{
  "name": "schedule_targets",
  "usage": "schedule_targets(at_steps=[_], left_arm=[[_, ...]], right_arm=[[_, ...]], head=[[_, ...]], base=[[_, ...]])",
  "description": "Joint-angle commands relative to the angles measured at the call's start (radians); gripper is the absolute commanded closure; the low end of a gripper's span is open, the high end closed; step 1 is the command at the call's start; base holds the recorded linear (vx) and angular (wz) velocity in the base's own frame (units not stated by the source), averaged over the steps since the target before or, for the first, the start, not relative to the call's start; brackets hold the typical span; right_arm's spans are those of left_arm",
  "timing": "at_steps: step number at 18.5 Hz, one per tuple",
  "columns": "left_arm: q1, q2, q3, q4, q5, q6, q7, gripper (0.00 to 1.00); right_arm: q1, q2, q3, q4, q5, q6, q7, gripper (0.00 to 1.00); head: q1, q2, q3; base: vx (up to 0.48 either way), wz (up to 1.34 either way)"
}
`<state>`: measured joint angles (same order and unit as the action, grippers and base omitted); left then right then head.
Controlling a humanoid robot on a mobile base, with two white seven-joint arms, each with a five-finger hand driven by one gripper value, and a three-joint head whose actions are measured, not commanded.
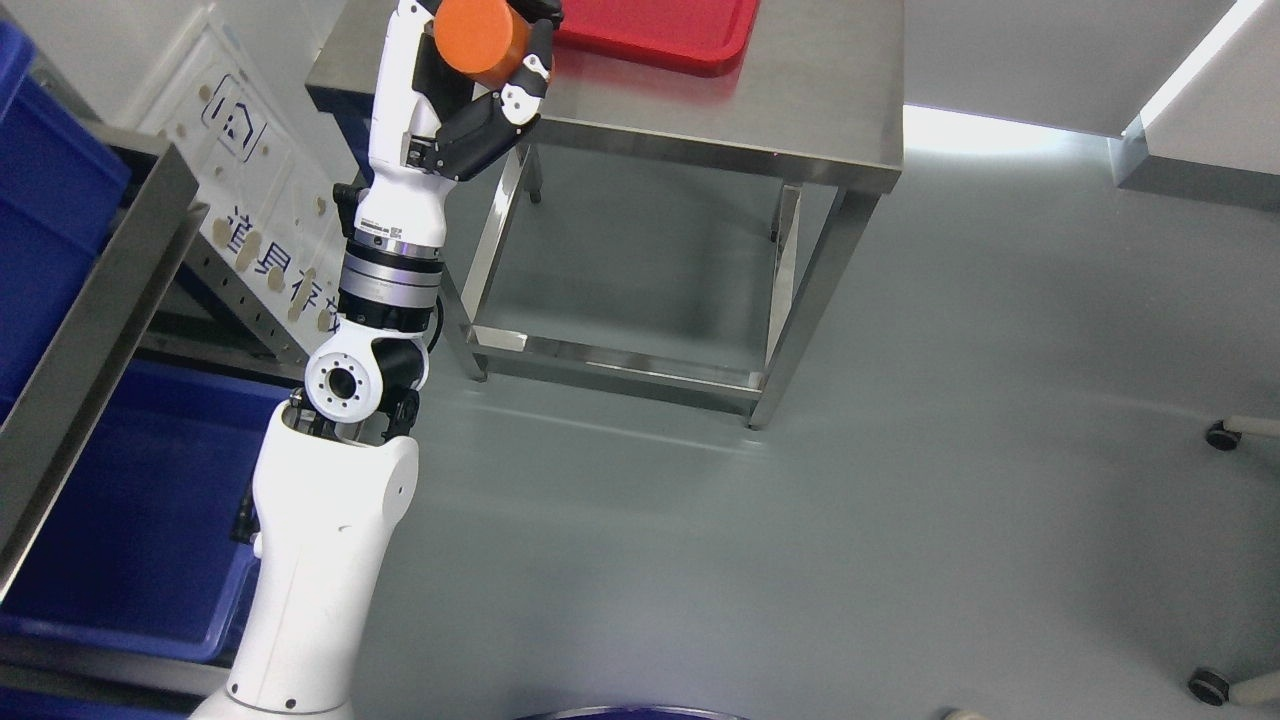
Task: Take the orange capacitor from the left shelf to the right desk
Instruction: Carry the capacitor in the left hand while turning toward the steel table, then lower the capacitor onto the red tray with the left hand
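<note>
While the left arm reaches up from the lower left of the head view, its robot hand (480,80) grasps the orange capacitor (478,38), a stubby orange cylinder held near the top edge of the picture. The black fingers (478,135) curl around the cylinder from below and from the right side, with white fingertip caps showing against the orange body. The capacitor is off the shelf and in the air, over the left front corner of the steel surface (800,90), not resting on it.

On that surface lies a red tray (670,35), just beside the held capacitor on its right; whether the two touch cannot be told from this angle. The surface stands on steel legs with a lower frame, over a grey floor (900,450).

At the left of the picture runs the metal shelf (90,330), its rails slanting across the corner, with blue bins (130,540) set in it on two levels. A white board with printed characters (265,215) leans behind the arm. Two chair casters (1222,436) show at the right edge.
</note>
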<state>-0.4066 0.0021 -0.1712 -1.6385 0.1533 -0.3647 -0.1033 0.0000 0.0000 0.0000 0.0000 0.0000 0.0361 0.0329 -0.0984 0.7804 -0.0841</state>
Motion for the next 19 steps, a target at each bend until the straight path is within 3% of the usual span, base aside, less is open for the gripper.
schedule_targets(at_steps=[1,7,9,11,19], left_arm=[[0.000,0.015,-0.048,-0.003,0.000,-0.008,0.001,0.97],[-0.012,0.015,-0.122,-0.003,0.000,0.000,0.004,0.97],[-0.017,0.015,-0.151,0.002,-0.003,0.061,0.010,0.97],[-0.023,0.015,-0.156,0.038,-0.005,0.130,0.011,0.97],[-0.130,0.015,-0.168,0.207,-0.008,0.188,0.007,0.97]], right_arm=[[0.014,-0.017,-0.011,-0.034,0.000,0.002,-0.001,0.00],[0.014,-0.017,-0.011,-0.034,0.000,0.001,-0.001,0.00],[0.014,-0.017,-0.011,-0.034,0.000,0.001,-0.001,0.00],[0.014,-0.017,-0.011,-0.034,0.000,0.001,-0.001,0.00],[0.014,-0.017,-0.011,-0.034,0.000,0.002,-0.001,0.00]], head=[[0.0000,0.000,0.000],[0.0000,0.000,0.000],[0.0000,0.000,0.000],[0.0000,0.000,0.000],[0.0000,0.000,0.000]], base=[[0.397,-0.10],[0.400,-0.03],[0.381,0.00],[0.358,-0.02],[0.274,-0.08]])
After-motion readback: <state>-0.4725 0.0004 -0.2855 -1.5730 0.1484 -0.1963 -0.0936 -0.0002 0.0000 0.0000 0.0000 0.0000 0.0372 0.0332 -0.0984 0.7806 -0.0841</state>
